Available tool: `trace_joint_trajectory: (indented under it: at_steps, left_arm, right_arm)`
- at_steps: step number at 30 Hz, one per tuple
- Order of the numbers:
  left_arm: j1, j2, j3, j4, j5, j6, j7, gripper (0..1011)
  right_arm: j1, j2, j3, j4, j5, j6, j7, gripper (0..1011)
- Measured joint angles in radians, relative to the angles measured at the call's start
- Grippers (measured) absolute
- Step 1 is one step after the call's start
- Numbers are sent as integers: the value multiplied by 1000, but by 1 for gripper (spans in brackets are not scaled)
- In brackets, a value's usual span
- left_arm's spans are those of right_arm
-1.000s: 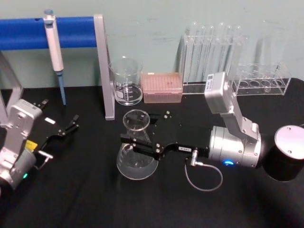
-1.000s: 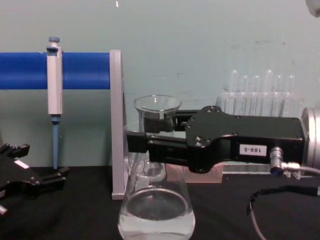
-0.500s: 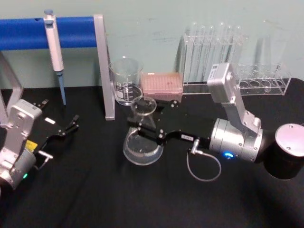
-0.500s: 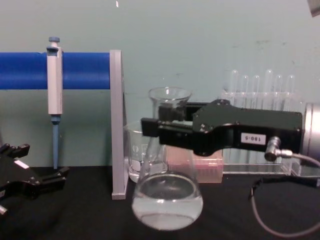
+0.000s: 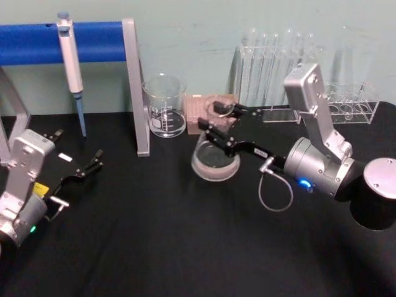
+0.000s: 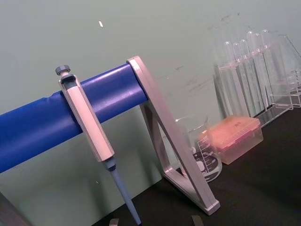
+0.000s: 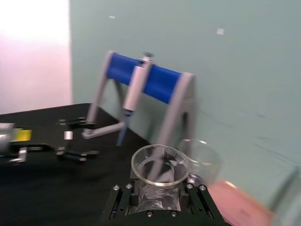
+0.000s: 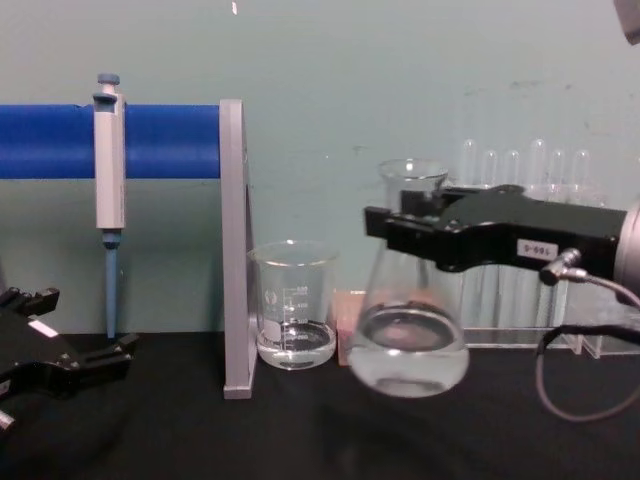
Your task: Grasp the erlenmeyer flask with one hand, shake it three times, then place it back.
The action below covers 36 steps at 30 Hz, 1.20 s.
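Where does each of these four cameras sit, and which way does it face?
Head: high, looking down on the table; left gripper parked left, right gripper holding the erlenmeyer flask.
Chest: lower, looking across; right gripper enters from the right.
Left wrist: faces the pipette stand and beaker.
Right wrist: looks over its own jaws into the flask's mouth.
Head and chest share the beaker.

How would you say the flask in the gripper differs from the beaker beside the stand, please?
Shape: the flask is a cone with a narrow neck; the beaker is straight-sided. Height: the flask is taller than the beaker. Pose: the flask hangs about upright, its neck clamped in the right gripper; the beaker stands upright on the table by the stand. Both are clear glass with a little clear liquid at the bottom.
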Motion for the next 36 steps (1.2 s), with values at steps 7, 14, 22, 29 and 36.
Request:
trace_joint_trajectory:
  at_steps: [7,14,22,29,36]
  left_arm:
    - [0,0,0,0,0,0,0,1001]
    - [0,0,0,0,0,0,0,1001]
    - [0,0,0,0,0,0,0,1001]
    - [0,0,0,0,0,0,0,1001]
    - [0,0,0,0,0,0,0,1001]
  right_arm:
    - [-24,-30,55,7,-33,27,-107,457]
    - [-47,-59,102,5,-71,61,-213,457]
    - [-69,-84,150,0,-101,95,-293,457]
    - [-83,-106,183,-6,-128,120,-342,457]
    - [-90,-120,199,-11,-145,134,-351,457]
